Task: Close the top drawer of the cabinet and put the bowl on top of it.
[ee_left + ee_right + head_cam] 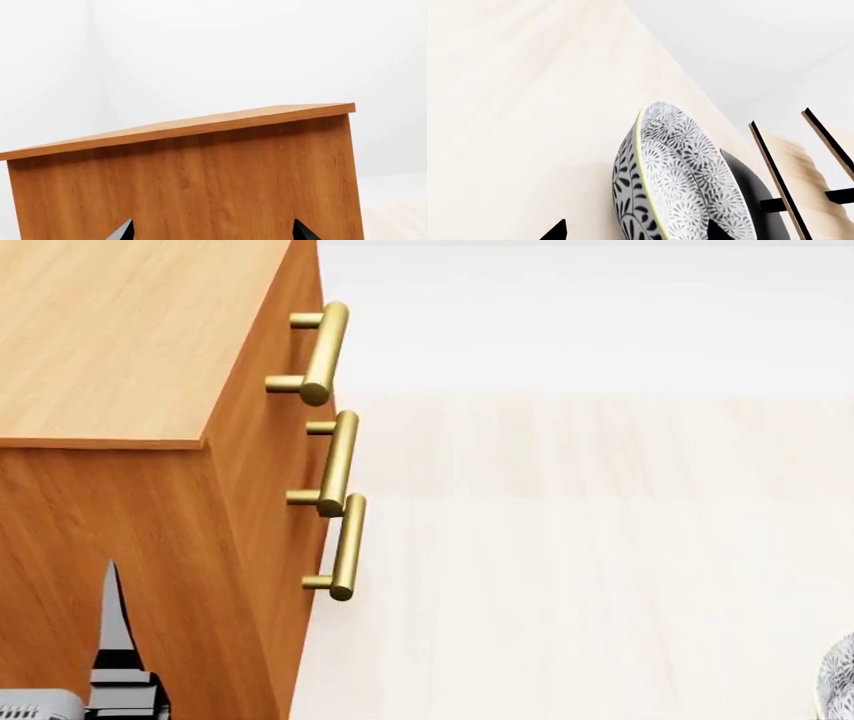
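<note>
Orange-brown wood grain is filling the upper left of the head view, where the cabinet [120, 340] is showing its flat top and a side panel. Three brass bar handles are running down its front edge; the top drawer [302, 300] is carrying the uppermost handle [320, 352], and its front is sitting flush with the two fronts below it, so it is looking closed. The middle handle [336, 462] and the lowest handle [344, 545] are lining up beneath it. From the cabinet, pale floor [587, 570] is stretching away toward 3 o'clock.

The left gripper [212, 233] is facing the cabinet's plain side panel, and its two dark fingers [122, 232] are standing wide apart with nothing between them; in the head view one finger is rising at about 7 o'clock.

The bowl [684, 175] is standing on edge in the right wrist view, its dark floral pattern and pale rim clearly showing, between the right gripper's [635, 232] two finger tips. Whether those fingers are gripping it I cannot tell. In the head view only a sliver of the bowl is peeking in at 4 o'clock, well apart from the cabinet.
</note>
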{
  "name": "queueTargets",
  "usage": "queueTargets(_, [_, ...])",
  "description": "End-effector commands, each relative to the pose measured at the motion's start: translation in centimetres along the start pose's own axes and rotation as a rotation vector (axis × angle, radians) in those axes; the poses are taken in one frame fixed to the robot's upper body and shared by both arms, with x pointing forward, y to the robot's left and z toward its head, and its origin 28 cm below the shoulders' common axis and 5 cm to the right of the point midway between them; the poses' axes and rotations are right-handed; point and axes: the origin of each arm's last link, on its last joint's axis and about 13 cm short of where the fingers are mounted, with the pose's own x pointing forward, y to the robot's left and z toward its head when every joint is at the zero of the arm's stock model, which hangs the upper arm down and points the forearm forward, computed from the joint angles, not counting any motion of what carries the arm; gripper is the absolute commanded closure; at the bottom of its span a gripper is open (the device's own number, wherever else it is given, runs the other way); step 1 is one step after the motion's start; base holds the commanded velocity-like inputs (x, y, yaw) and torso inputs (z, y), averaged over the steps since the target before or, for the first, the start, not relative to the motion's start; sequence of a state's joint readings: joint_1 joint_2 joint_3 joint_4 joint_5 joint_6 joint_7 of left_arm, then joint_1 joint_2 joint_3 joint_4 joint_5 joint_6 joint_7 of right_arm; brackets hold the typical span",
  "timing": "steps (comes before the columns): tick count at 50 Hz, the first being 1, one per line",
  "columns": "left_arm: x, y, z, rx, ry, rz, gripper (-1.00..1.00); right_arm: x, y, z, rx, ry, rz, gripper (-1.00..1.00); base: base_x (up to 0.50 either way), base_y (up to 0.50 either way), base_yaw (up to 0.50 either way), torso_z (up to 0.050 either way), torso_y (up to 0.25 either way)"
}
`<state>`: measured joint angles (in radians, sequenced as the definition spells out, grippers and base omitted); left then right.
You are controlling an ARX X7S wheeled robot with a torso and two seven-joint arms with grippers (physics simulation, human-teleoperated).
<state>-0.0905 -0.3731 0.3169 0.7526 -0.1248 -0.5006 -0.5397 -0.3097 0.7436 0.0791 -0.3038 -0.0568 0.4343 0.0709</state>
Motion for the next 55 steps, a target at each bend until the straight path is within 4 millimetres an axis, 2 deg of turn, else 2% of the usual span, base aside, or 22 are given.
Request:
queueTargets(1, [0.0,-0.1,0.0,0.000,0.001,-0.002,-1.00,-0.2,1.3,-0.4,0.053,0.013,0.057,-1.00,0.00,0.00,0.00,0.000,0.000])
queueTargets(55, [0.0,-0.1,-0.1,-0.001,0.000,0.000,-1.00,0.3,0.4,0.1,0.029,0.022,0.041,-1.00,0.00,0.00,0.00,0.000,0.000])
